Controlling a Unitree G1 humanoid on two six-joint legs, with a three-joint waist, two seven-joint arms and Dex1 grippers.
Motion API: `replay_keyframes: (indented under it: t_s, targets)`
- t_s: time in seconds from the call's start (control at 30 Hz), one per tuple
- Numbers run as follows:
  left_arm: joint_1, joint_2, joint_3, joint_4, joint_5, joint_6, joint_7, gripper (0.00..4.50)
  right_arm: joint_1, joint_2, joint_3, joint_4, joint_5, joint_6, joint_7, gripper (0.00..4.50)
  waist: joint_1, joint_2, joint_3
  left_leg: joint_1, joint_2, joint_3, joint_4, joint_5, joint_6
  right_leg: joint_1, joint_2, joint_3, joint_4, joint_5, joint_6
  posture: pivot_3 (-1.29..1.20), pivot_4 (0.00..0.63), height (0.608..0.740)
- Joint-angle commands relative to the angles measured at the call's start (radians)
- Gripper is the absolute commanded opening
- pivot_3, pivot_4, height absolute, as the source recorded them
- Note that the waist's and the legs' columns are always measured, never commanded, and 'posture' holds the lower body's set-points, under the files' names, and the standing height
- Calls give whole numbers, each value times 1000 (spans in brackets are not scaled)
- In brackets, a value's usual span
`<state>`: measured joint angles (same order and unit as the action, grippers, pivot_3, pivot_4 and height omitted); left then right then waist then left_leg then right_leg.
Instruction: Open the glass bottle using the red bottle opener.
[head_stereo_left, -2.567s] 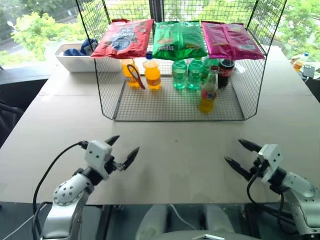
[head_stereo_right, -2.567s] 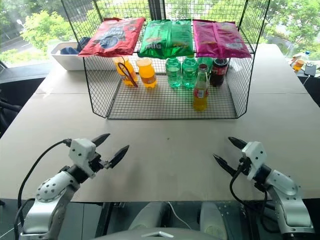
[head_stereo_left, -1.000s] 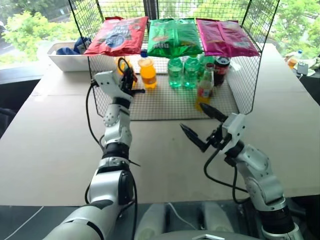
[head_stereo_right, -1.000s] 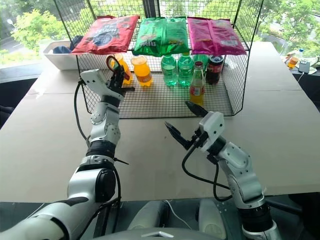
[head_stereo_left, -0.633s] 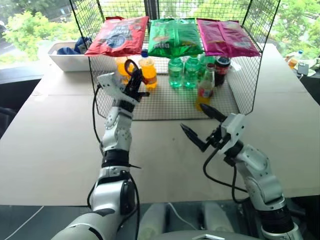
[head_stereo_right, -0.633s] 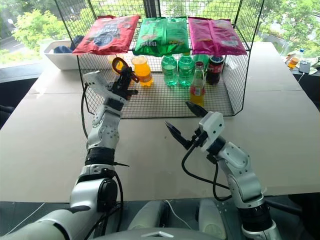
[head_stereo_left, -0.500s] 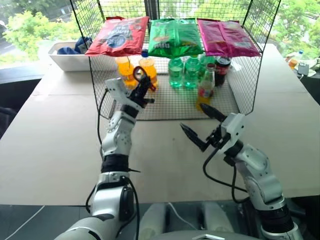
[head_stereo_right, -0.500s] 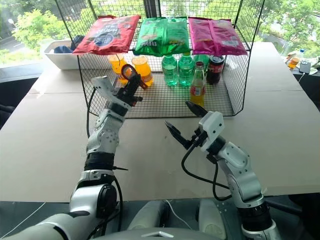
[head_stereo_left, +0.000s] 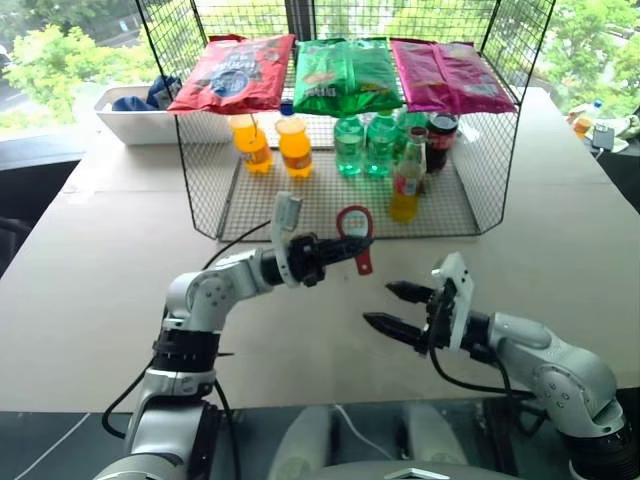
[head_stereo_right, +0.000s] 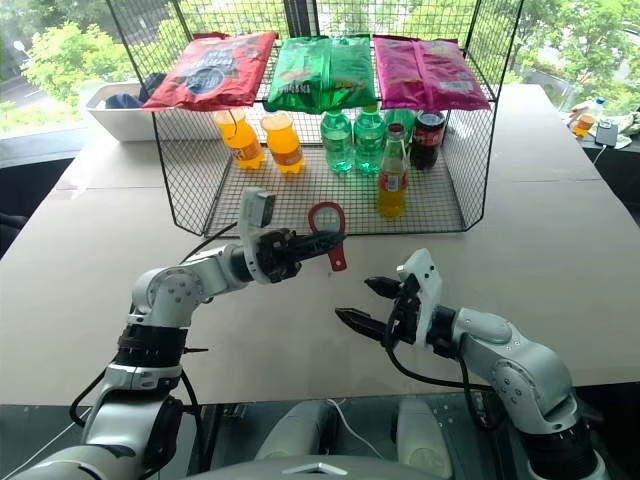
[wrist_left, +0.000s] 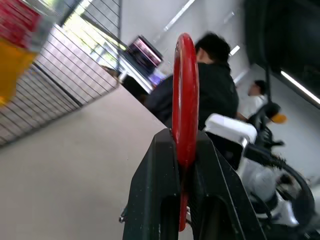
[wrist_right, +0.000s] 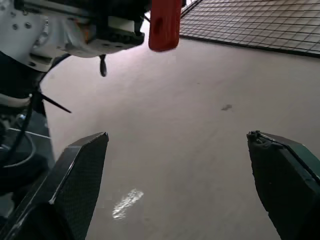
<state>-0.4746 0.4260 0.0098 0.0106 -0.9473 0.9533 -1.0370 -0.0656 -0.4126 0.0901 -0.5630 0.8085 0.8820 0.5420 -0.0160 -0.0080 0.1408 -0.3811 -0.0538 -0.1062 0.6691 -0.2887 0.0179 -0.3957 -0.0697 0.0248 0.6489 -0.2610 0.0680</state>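
The glass bottle (head_stereo_left: 405, 185), slim with orange drink and a red-and-blue label, stands upright at the front right of the wire rack's floor. The red bottle opener (head_stereo_left: 355, 235) is pinched by its handle in my shut left gripper (head_stereo_left: 335, 250), ring head upward, in front of the rack and above the table. In the left wrist view the opener (wrist_left: 185, 100) stands edge-on between the black fingers (wrist_left: 155, 190). My right gripper (head_stereo_left: 390, 308) is open and empty just below and right of the opener. From the right wrist, the opener's handle end (wrist_right: 164, 25) hangs beyond that gripper (wrist_right: 177, 135).
The wire rack (head_stereo_left: 205, 190) carries three snack bags (head_stereo_left: 350, 70) on top. Two orange plastic bottles (head_stereo_left: 297, 146), green bottles (head_stereo_left: 352, 145) and a dark bottle (head_stereo_left: 441, 140) stand inside. A white bin (head_stereo_left: 130, 120) sits at the back left. People (wrist_left: 215, 85) show behind the opener in the left wrist view.
My left gripper pulled the opener back out of the rack, toward me and to the right, turning as it went. My right gripper rose a little and rolled, still open.
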Motion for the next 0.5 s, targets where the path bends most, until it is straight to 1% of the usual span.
replay_keyframes:
  t_s: [0.03, 0.23, 0.4, 0.5]
  targets:
    - [-1, 5, -27, -45, -27, 33, -60, 44, -30, 24, -21, -52, 107, 59, -32, 4500, 1, 0, 0, 0, 0, 0, 0, 0, 0, 0, 0, 0, 0, 0, 0, 0, 150, 740]
    - [-4, -25, -45, -60, -27, 58, -74, 44, -72, 60, -9, -64, 206, 114, -82, 4500, 3, 0, 0, 0, 0, 0, 0, 0, 0, 0, -1, 0, 0, 0, 0, 0, 150, 740]
    - [4, -40, -63, -59, -11, 54, -82, 44, -97, 60, -2, -56, 249, 142, -99, 4500, 2, 0, 0, -1, 0, 0, 0, 0, 0, 0, -1, 0, 0, 0, 0, 0, 150, 740]
    - [11, -43, -70, -63, -8, 52, -88, 0, -107, 55, 0, -52, 271, 156, -100, 3626, 2, 0, 0, 0, 0, 0, 0, 0, 0, 0, -1, 0, 0, 0, 0, 0, 150, 740]
